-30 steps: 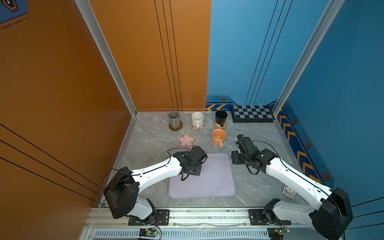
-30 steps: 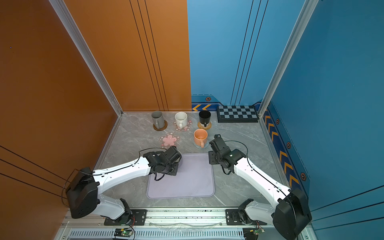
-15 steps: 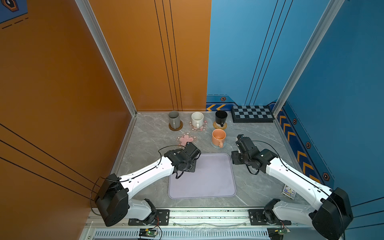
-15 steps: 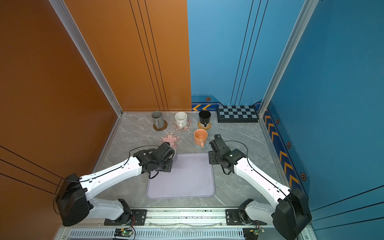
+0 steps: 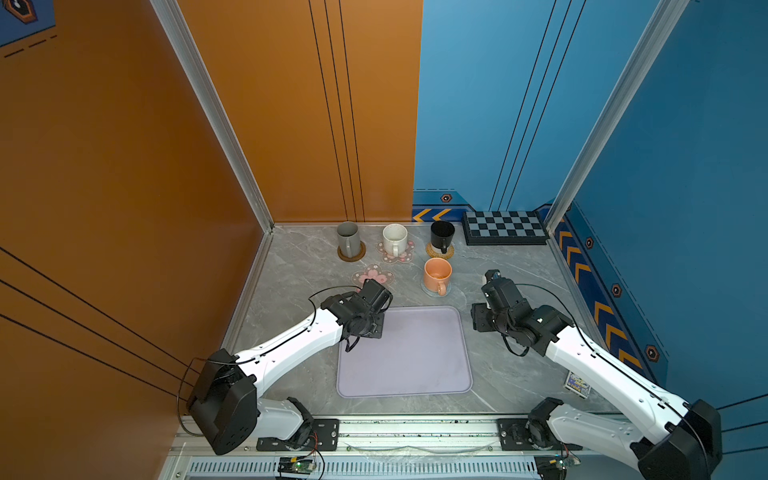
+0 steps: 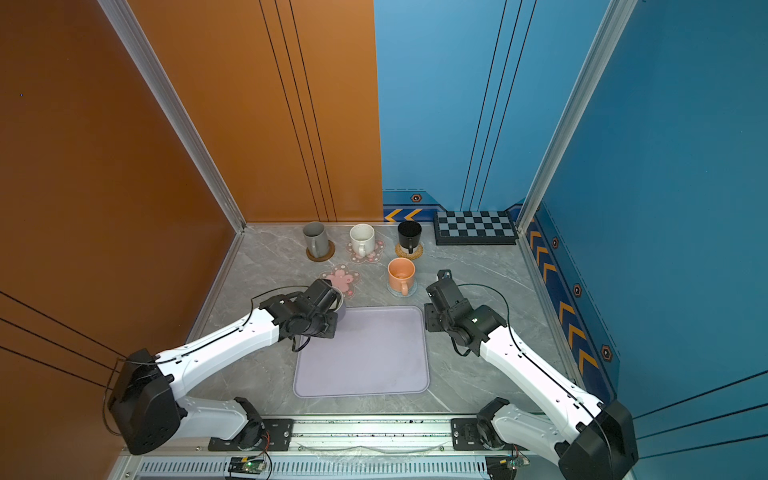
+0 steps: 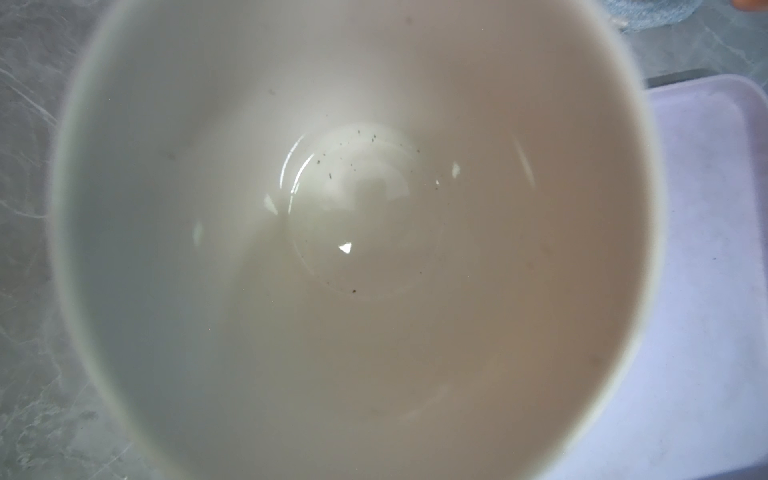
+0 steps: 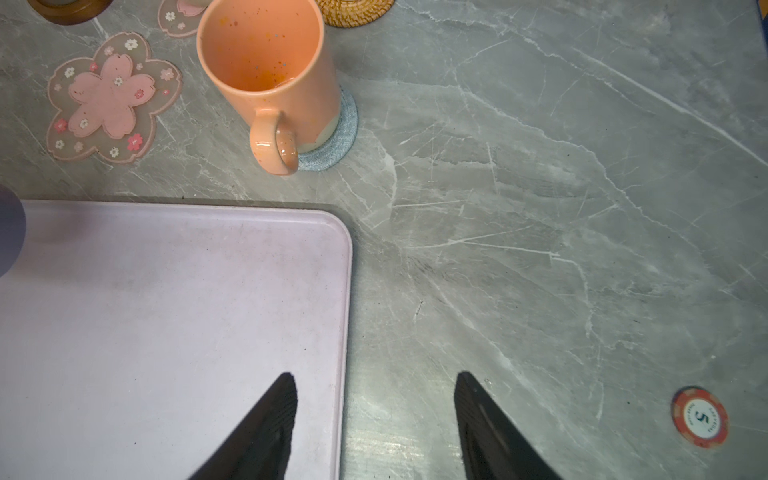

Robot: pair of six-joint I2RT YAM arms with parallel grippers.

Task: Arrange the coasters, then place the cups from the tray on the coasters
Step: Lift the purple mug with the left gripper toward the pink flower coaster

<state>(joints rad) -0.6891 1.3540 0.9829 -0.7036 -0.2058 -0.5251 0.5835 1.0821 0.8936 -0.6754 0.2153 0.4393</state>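
Nearest, the tray (image 5: 415,365) lies on the bench (image 5: 299,266). Over its right rim the right pincer (image 8: 374,386) hangs, jaws apart, holding nothing. At its far left corner the left pincer (image 6: 332,297) is clamped on the lavender mug (image 7: 353,249), near the bare pink flower coaster (image 5: 372,275). Beyond, the orange mug (image 5: 437,274) stands on the blue-grey coaster (image 8: 340,137); farthest, the grey mug (image 5: 348,237), white mug (image 5: 395,239) and black mug (image 5: 441,235) each stand on a coaster.

Left arm (image 5: 291,345) stretched forward, fingers likely closed, hidden; right fingers (image 8: 266,428) parted.
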